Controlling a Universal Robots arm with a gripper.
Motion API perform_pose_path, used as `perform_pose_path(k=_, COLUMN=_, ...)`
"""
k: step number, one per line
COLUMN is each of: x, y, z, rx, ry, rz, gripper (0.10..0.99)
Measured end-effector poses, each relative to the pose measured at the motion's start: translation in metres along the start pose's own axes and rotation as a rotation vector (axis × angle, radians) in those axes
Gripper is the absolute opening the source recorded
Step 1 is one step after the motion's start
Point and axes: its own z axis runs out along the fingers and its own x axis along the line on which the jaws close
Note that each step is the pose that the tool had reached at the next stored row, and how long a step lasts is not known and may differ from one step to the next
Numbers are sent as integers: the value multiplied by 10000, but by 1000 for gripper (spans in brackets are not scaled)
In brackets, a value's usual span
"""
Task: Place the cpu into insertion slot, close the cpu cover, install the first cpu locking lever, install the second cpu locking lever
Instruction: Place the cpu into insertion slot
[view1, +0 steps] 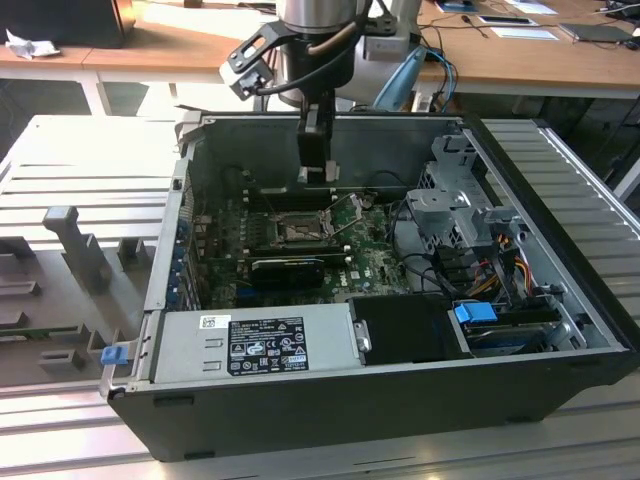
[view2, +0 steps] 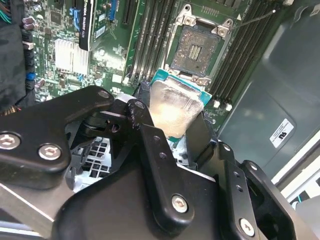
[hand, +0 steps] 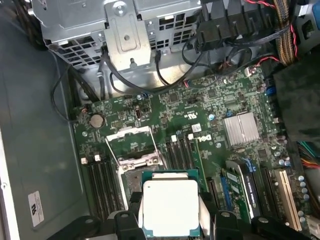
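Note:
The cpu (hand: 169, 204), a pale silvery square chip with a green edge, is clamped between my black fingers (hand: 206, 212). In both wrist views my gripper (hand: 170, 212) (view2: 172, 117) is shut on it. The gripper (view1: 318, 178) hangs inside the open computer case, a little above the motherboard. The insertion slot (view2: 200, 47), a dark square socket with a silver rim, lies bare just beyond the chip. In the exterior view the slot (view1: 298, 230) sits below and slightly to the left of the gripper. The cpu cover (hand: 131, 145), a thin silver frame, stands swung open beside the socket.
Long black memory slots (view2: 150, 40) flank the socket. A silver heatsink (hand: 241, 129) and card slots (hand: 285, 195) lie further along the board. The grey power supply box (view1: 255, 343) fills the case's near side. A metal drive cage (view1: 455, 205) with cables stands at the exterior view's right.

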Motion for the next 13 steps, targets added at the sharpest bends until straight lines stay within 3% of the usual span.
perform_pose_path(k=9, x=6, y=-6, z=42, rx=-30, ry=-104, rz=1143, gripper=529)
perform_pose_path(k=11, x=12, y=-11, z=94, rx=-26, ry=-87, rz=937, gripper=529)
perform_pose_path(k=13, x=10, y=-16, z=143, rx=-10, ry=-31, rz=257, gripper=529)
